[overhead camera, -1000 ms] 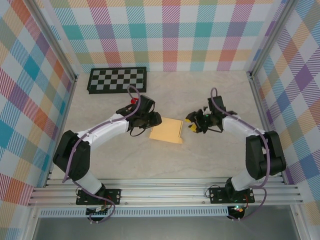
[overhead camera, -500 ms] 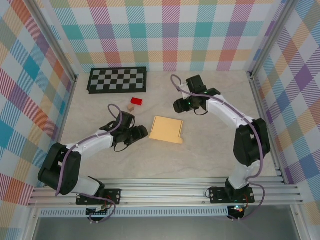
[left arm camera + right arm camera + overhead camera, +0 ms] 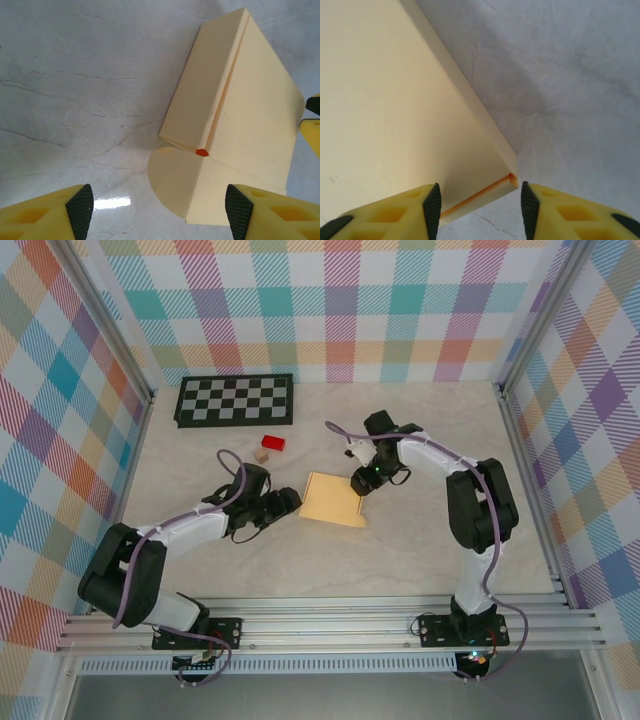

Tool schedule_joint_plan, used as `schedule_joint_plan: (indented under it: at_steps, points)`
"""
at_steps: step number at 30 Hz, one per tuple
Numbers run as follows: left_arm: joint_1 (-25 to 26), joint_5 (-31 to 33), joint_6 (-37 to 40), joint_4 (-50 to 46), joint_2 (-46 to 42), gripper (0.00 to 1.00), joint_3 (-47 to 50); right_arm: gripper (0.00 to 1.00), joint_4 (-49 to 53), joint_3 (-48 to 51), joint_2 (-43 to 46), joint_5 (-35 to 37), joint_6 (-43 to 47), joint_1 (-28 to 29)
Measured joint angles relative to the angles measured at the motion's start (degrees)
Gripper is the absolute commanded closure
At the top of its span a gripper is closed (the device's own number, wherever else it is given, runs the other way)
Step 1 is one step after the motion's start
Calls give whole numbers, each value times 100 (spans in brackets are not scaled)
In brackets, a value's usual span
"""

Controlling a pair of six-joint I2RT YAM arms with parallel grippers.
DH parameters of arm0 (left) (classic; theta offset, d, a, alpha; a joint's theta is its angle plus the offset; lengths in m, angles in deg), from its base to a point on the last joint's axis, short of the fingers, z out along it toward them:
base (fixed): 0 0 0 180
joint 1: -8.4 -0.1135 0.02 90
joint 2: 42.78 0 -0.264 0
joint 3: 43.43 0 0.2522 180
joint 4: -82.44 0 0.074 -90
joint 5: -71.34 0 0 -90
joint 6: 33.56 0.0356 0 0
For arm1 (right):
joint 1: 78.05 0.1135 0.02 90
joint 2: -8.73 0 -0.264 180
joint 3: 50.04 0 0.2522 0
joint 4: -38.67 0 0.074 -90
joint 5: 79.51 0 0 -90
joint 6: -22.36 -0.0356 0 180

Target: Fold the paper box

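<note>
The paper box (image 3: 333, 500) is pictured lying at frame centre on the marbled table (image 3: 420, 550). Its corner is straddled by the right gripper (image 3: 479, 202), jaws apart; nothing is held by the left gripper (image 3: 157, 209), jaws wide. Unbraced, the thin card could be shoved aside or creased.

The pale marbled table (image 3: 430, 540) is carrying 4 things. A black-and-white checkerboard (image 3: 235, 400) is lying flat along the far edge, toward the far-left corner. A small red block (image 3: 273, 443) and a tan cube (image 3: 261, 455) are sitting just nearer than it, close together. The yellow-orange paper box (image 3: 333, 500) is lying partly folded around the middle, 1 rounded flap resting on the surface.
</note>
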Motion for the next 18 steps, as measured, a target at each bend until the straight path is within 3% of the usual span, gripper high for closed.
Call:
schedule_joint_plan:
  at_steps: [6, 18]
  points:
    - [83, -50, 0, 92, 289, 28, -87, 66, 55, -210, -240, -520, -52, -238]
    - [192, -214, 0, 791, 1139, 26, -367, 74, 116, -291, -525, -1537, -310, -704]
